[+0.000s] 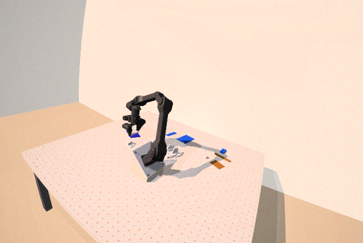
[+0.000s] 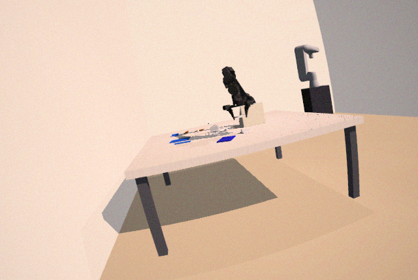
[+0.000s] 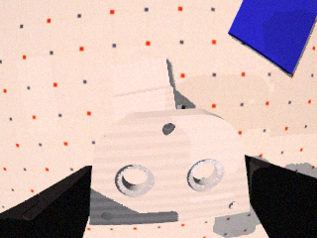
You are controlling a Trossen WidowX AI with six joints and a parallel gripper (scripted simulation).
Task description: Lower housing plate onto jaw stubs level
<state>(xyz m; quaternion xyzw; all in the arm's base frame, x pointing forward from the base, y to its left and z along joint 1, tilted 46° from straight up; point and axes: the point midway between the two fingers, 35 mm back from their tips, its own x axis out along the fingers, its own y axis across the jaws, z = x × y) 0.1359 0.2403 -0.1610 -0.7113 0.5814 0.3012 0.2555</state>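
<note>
My gripper (image 1: 134,132) (image 2: 240,117) (image 3: 166,169) is shut on the housing plate (image 3: 163,149), with a black finger at each side edge. The plate is pale, with a rounded back edge, two large ringed holes and a small dark hole. It is held above the table, and the table top shows through its large holes. A pale block-like piece (image 3: 141,86) with a dark side shows past the plate's back edge in the wrist view, partly hidden by it. A small pale part (image 1: 131,144) (image 2: 241,131) sits on the table below the gripper. The jaws and stubs cannot be told apart.
A dark blue flat piece (image 1: 135,135) (image 2: 226,139) (image 3: 277,30) lies near the gripper. Several pale parts (image 1: 174,151) lie beside the arm's base. Bright blue pieces (image 1: 185,139) (image 2: 180,140) and orange pieces (image 1: 217,164) lie farther along the table.
</note>
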